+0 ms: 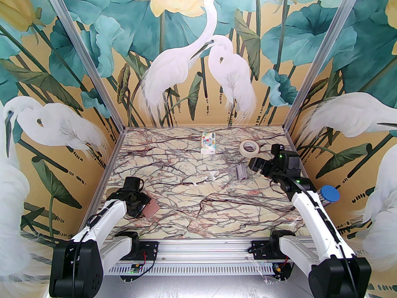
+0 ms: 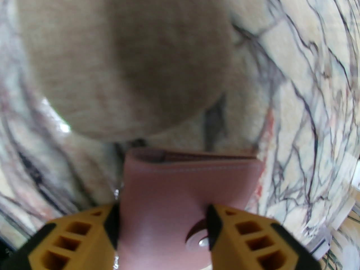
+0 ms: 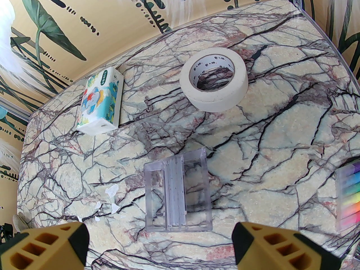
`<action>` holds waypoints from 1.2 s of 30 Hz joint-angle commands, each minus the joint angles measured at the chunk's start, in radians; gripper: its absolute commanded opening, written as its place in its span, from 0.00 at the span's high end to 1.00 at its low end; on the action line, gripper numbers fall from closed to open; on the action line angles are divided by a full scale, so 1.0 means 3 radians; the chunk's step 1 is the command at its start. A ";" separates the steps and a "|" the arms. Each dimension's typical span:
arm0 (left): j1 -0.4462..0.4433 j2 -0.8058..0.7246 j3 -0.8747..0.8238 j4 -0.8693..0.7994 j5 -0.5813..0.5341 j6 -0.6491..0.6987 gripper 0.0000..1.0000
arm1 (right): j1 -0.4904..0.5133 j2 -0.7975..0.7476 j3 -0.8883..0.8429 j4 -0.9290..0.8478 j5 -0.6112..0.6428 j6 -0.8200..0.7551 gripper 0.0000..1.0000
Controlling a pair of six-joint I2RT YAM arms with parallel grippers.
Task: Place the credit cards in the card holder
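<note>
Card holder [image 2: 180, 195]: dusty-pink leather-like skin, smooth with a faint sheen, stitched seam, shiny metal snap [image 2: 201, 243]. Table [image 3: 281, 156]: marble-patterned top, finely grained, low gloss. Clear box [image 3: 177, 195]: transparent hard plastic, glossy. Tape roll [image 3: 215, 97]: cream paper, matt, slightly rough. Tissue pack [image 3: 99, 103]: printed plastic film, light sheen. Fingers [image 2: 73, 235] of the left gripper [image 2: 161, 208]: yellow moulded plastic, matt, black-faced.

Left gripper [image 2: 161, 215] low, jaws partly apart (right gripper [image 3: 160, 235] aloft, jaws wide).
</note>
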 commanded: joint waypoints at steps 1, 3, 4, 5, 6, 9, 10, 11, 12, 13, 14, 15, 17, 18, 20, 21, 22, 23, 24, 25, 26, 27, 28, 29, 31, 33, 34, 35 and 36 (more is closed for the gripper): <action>-0.0109 0.0004 -0.0111 0.0271 0.0361 0.0040 0.48 | -0.0003 0.0022 -0.0034 -0.0017 0.0028 0.0019 0.09; -0.0240 0.0014 -0.0106 0.0375 0.0386 0.0063 0.48 | -0.0006 0.0020 -0.0033 -0.0019 0.0022 0.0021 0.09; -0.0294 0.0026 -0.0119 0.0454 0.0430 0.0070 0.48 | -0.0003 0.0025 -0.0038 -0.0017 0.0016 0.0020 0.09; -0.0351 0.0051 -0.0127 0.0552 0.0485 0.0071 0.48 | -0.0003 0.0030 -0.0038 -0.0019 0.0015 0.0021 0.09; -0.0419 0.0088 -0.0128 0.0633 0.0524 0.0074 0.48 | -0.0003 0.0033 -0.0038 -0.0019 0.0011 0.0018 0.09; -0.0643 0.0237 -0.0044 0.0804 0.0590 0.0109 0.48 | -0.0003 0.0040 -0.0035 -0.0024 -0.0003 0.0019 0.10; -0.0743 0.0284 -0.0001 0.0837 0.0588 0.0122 0.48 | -0.0007 0.0040 -0.0035 -0.0033 -0.0003 0.0021 0.10; -0.0844 0.0351 0.0055 0.0869 0.0587 0.0128 0.48 | -0.0003 0.0043 -0.0033 -0.0035 -0.0004 0.0020 0.09; -0.0961 0.0417 0.0113 0.0915 0.0601 0.0141 0.48 | -0.0004 0.0039 -0.0033 -0.0033 -0.0013 0.0017 0.09; -0.1061 0.0473 0.0165 0.0944 0.0613 0.0154 0.48 | -0.0004 0.0042 -0.0033 -0.0035 -0.0013 0.0017 0.10; -0.1200 0.0553 0.0241 0.0962 0.0601 0.0148 0.48 | -0.0005 0.0048 -0.0033 -0.0037 -0.0013 0.0019 0.10; -0.1322 0.0639 0.0324 0.0967 0.0599 0.0138 0.48 | -0.0006 0.0045 -0.0033 -0.0040 -0.0013 0.0021 0.10; -0.1543 0.0813 0.0482 0.0978 0.0633 0.0122 0.49 | -0.0005 0.0039 -0.0036 -0.0045 -0.0008 0.0021 0.10; -0.1648 0.0899 0.0545 0.0984 0.0641 0.0093 0.50 | -0.0003 0.0033 -0.0043 -0.0041 -0.0008 0.0020 0.10; -0.1888 0.1095 0.0709 0.1019 0.0657 0.0056 0.51 | -0.0003 0.0021 -0.0053 -0.0035 -0.0003 0.0021 0.10; -0.2013 0.1201 0.0801 0.1022 0.0648 0.0050 0.52 | -0.0004 0.0019 -0.0053 -0.0037 -0.0004 0.0026 0.10; -0.2128 0.1292 0.0899 0.1013 0.0610 0.0033 0.52 | -0.0003 0.0023 -0.0053 -0.0035 -0.0011 0.0026 0.10; -0.2229 0.1379 0.0971 0.1016 0.0594 0.0014 0.52 | -0.0006 0.0026 -0.0058 -0.0038 -0.0016 0.0026 0.10; -0.2323 0.1466 0.1049 0.1048 0.0590 -0.0011 0.52 | -0.0004 0.0025 -0.0058 -0.0044 -0.0023 0.0022 0.10; -0.2405 0.1554 0.1109 0.1079 0.0595 -0.0026 0.52 | -0.0003 0.0024 -0.0058 -0.0047 -0.0030 0.0024 0.10; -0.2485 0.1647 0.1176 0.1097 0.0602 -0.0057 0.53 | -0.0003 0.0019 -0.0063 -0.0050 -0.0031 0.0026 0.10; -0.2558 0.1740 0.1246 0.1120 0.0621 -0.0077 0.53 | -0.0006 0.0019 -0.0064 -0.0057 -0.0034 0.0030 0.11; -0.2616 0.1825 0.1311 0.1143 0.0644 -0.0091 0.54 | -0.0003 0.0016 -0.0063 -0.0064 -0.0038 0.0033 0.11; -0.2669 0.1886 0.1358 0.1147 0.0658 -0.0111 0.54 | -0.0006 0.0011 -0.0063 -0.0065 -0.0043 0.0029 0.11; -0.2779 0.1988 0.1462 0.1142 0.0656 -0.0125 0.54 | -0.0003 0.0009 -0.0066 -0.0070 -0.0054 0.0031 0.11; -0.2824 0.2037 0.1507 0.1138 0.0649 -0.0126 0.54 | -0.0005 0.0010 -0.0078 -0.0061 -0.0078 0.0034 0.11; -0.2831 0.2047 0.1521 0.1114 0.0627 -0.0129 0.54 | -0.0003 0.0021 -0.0083 -0.0060 -0.0092 0.0041 0.11; -0.2831 0.2038 0.1515 0.1098 0.0606 -0.0126 0.54 | -0.0003 0.0028 -0.0085 -0.0060 -0.0108 0.0039 0.11; -0.2831 0.2013 0.1517 0.1065 0.0560 -0.0123 0.54 | -0.0003 0.0033 -0.0081 -0.0070 -0.0130 0.0040 0.12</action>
